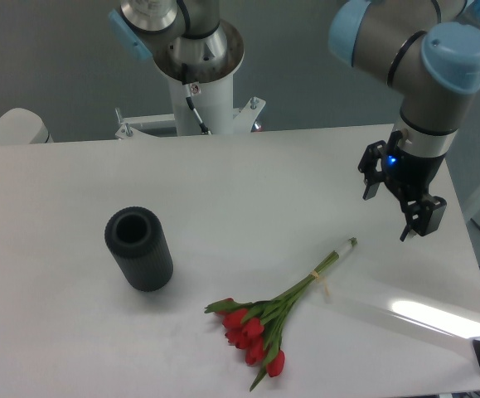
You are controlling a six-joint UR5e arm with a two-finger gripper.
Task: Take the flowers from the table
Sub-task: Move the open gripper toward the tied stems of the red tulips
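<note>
The flowers (266, 319) lie flat on the white table (248, 182), front centre. Their red tulip heads point toward the near edge, and the thin green tied stems run up and right to a tip near the middle right. My gripper (395, 209) hangs above the table's right side, up and to the right of the stem tip and apart from it. Its two black fingers are spread open with nothing between them.
A black ribbed cylinder vase (138, 249) stands upright on the left half of the table, well away from the flowers. The arm's white base column (198, 99) rises at the far edge. The table's right edge lies close to the gripper.
</note>
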